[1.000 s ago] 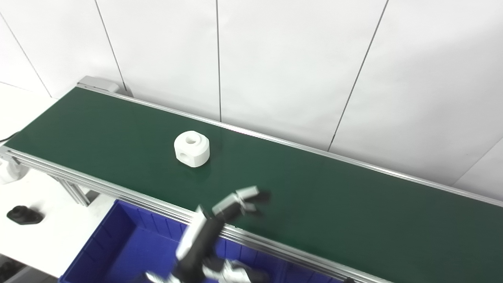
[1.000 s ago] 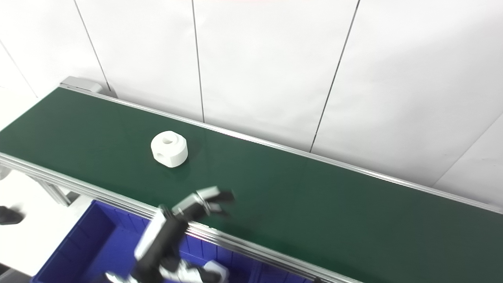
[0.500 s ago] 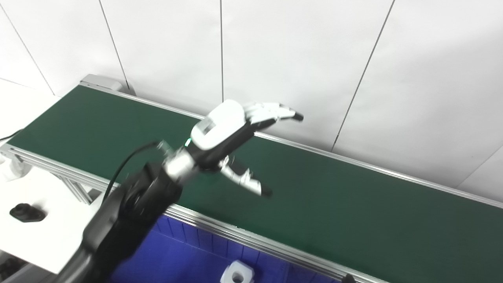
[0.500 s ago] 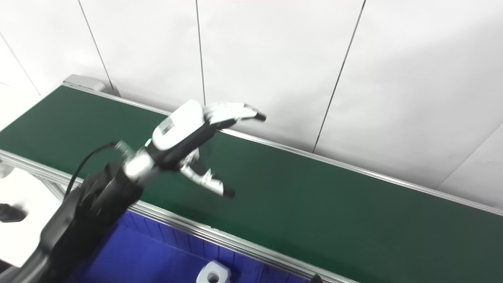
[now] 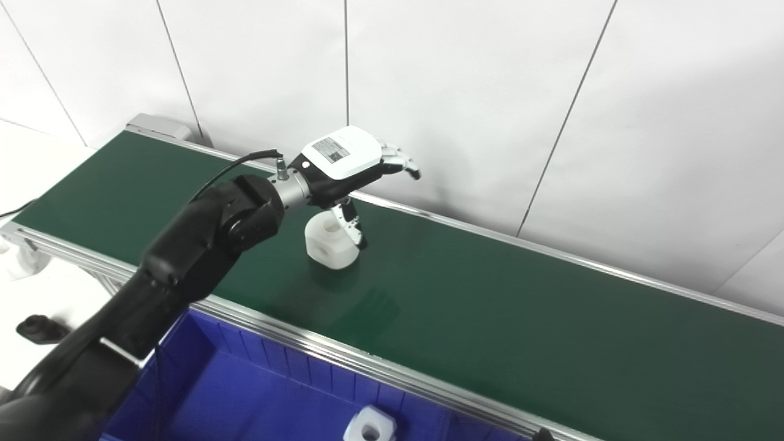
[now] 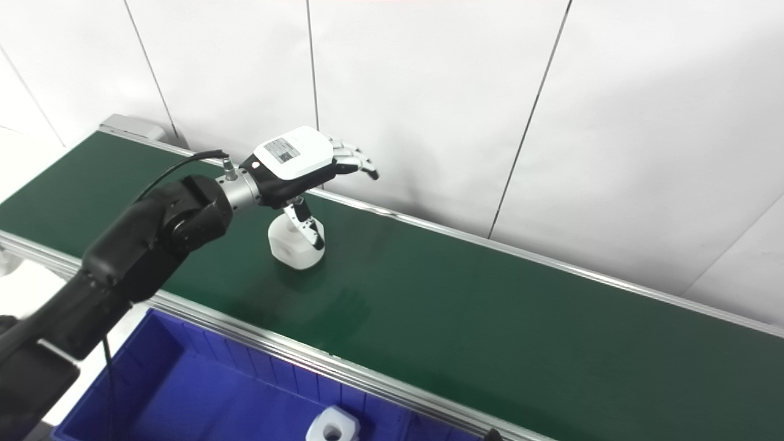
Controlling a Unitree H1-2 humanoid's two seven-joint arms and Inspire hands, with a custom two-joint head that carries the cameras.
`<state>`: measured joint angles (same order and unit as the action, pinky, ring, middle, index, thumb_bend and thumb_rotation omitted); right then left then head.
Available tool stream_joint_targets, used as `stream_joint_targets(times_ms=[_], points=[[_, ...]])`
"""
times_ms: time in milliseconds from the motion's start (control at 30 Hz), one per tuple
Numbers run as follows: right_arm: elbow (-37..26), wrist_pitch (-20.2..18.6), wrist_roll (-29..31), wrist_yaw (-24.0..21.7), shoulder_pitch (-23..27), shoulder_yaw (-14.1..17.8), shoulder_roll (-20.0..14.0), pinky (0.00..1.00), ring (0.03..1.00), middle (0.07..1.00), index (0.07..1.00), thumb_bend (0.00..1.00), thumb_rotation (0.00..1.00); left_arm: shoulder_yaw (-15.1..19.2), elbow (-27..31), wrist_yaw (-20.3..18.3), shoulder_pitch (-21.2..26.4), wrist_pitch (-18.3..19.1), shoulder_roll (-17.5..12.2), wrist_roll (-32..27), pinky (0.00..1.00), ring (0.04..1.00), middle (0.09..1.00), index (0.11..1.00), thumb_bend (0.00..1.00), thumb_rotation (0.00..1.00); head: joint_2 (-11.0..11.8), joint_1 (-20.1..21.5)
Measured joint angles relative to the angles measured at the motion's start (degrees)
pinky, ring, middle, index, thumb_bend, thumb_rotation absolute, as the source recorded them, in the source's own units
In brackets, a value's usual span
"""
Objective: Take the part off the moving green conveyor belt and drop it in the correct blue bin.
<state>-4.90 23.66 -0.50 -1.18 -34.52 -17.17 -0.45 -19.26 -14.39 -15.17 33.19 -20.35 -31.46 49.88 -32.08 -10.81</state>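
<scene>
A: What is in the blue bin (image 5: 245,392)?

B: One white part (image 5: 369,424) sits in it, low down and far below the fingers. It has a round hole on top. The rest of the bin floor looks bare blue.

A: Where is the part to pick up?

B: The white block (image 5: 327,244) is on the green belt (image 5: 490,306). It sits right under the left hand (image 5: 343,165). It has a hole on top too.

A: Is the hand holding it?

B: No. The fingers (image 5: 401,164) are spread out and reach past the block toward the white wall (image 5: 459,92). The thumb (image 5: 350,222) points down and lies in front of the block's right side. I cannot tell if the thumb touches the block. Nothing is gripped.

A: Is there any writing?

B: There is a small label (image 6: 282,149) on the white back of the hand. The words on it are too small to read.

A: What about the other hand?

B: The right hand barely shows in these views, just a dark fingertip at the bottom edge.

A: Anything else near?

B: A small black thing (image 5: 38,329) lies on the white surface (image 5: 55,294), far left of the fingers and lower down. A black cable (image 5: 226,171) runs along the dark arm (image 5: 184,257) to the wrist. The silver rail (image 5: 367,361) of the belt runs between the block and the bin.
</scene>
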Motion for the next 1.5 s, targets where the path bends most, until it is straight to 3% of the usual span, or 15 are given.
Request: stream_joint_targets(times_ms=[167,367,667,767,867,900,933,967,1033,1133,1300,1500], points=[[-0.25,-0.03,-0.69,-0.01,-0.23,-0.12,0.04,1.00,1.000,0.989,1.000,0.84,1.00,-3.39,-5.42,-2.13,2.09,-1.07,-0.14,1.40,0.84,0.860,0.854,0.847,1.00,0.20,-0.53,0.35],[-1.48,-0.10,-1.95,0.02,-0.69,-0.38,0.40,1.00,1.000,0.984,1.000,0.85,1.00,-6.23,-9.07,-6.30,2.82,-1.05,-0.13,1.44,0.83,0.860,0.868,0.875,1.00,0.22,-1.40,1.05],[-2.86,-0.15,-2.85,0.13,-1.63,-0.72,1.05,1.00,0.997,0.977,1.000,0.86,1.00,-9.80,-10.53,-6.16,2.73,0.60,0.96,4.88,0.79,0.835,0.844,0.849,1.00,0.20,-2.20,1.58],[-2.92,-0.16,-2.99,0.14,-1.97,-0.76,1.21,1.00,0.995,0.973,1.000,0.87,1.00,-11.02,-12.44,-2.23,2.44,0.13,1.77,6.28,0.74,0.779,0.785,0.789,1.00,0.12,-2.29,1.67],[-3.17,-0.22,-3.27,0.16,-2.17,-0.80,1.30,1.00,0.993,0.974,1.000,0.87,1.00,-11.37,-15.35,5.30,1.60,-2.07,3.06,6.95,0.58,0.624,0.660,0.672,0.97,0.01,-2.29,1.93],[-3.22,-0.23,-3.32,0.18,-2.20,-0.80,1.35,1.00,0.992,0.972,1.000,0.88,1.00,-11.60,-16.57,8.36,1.49,-3.12,3.45,7.10,0.53,0.576,0.625,0.646,0.91,0.01,-2.29,2.02],[-3.22,-0.24,-3.36,0.19,-2.20,-0.81,1.37,1.00,0.992,0.972,1.000,0.88,1.00,-11.94,-18.05,11.48,1.39,-4.14,3.90,7.41,0.47,0.513,0.523,0.576,0.68,0.00,-2.29,2.02],[-3.23,-0.24,-3.37,0.19,-2.20,-0.83,1.38,1.00,0.992,0.972,1.000,0.88,1.00,-12.25,-19.01,14.19,1.30,-4.72,4.23,7.95,0.45,0.492,0.488,0.552,0.60,0.00,-2.37,2.20],[-3.36,-0.26,-3.36,0.19,-2.29,-0.84,1.38,1.00,0.990,0.969,1.000,0.89,1.00,-13.74,-20.04,19.88,0.99,-5.42,4.37,8.31,0.42,0.427,0.476,0.522,0.52,0.00,-2.46,2.20],[-4.00,-0.39,-3.31,0.19,-2.56,-1.03,1.41,1.00,0.988,0.967,1.000,0.89,1.00,-16.20,-20.69,27.50,0.87,-5.84,4.31,8.57,0.46,0.429,0.503,0.502,0.51,0.00,-2.72,2.28],[-4.25,-0.62,-3.46,0.20,-2.59,-1.35,1.59,1.00,0.988,0.967,1.000,0.88,1.00,-19.05,-20.69,31.39,0.95,-6.08,3.90,8.42,0.47,0.436,0.505,0.495,0.50,0.00,-2.64,2.37],[-4.34,-0.83,-3.60,0.21,-2.61,-1.52,1.60,1.00,0.992,0.971,1.000,0.90,1.00,-21.60,-20.34,31.92,1.35,-6.31,3.10,8.02,0.45,0.436,0.512,0.489,0.50,0.00,-2.64,2.37]])
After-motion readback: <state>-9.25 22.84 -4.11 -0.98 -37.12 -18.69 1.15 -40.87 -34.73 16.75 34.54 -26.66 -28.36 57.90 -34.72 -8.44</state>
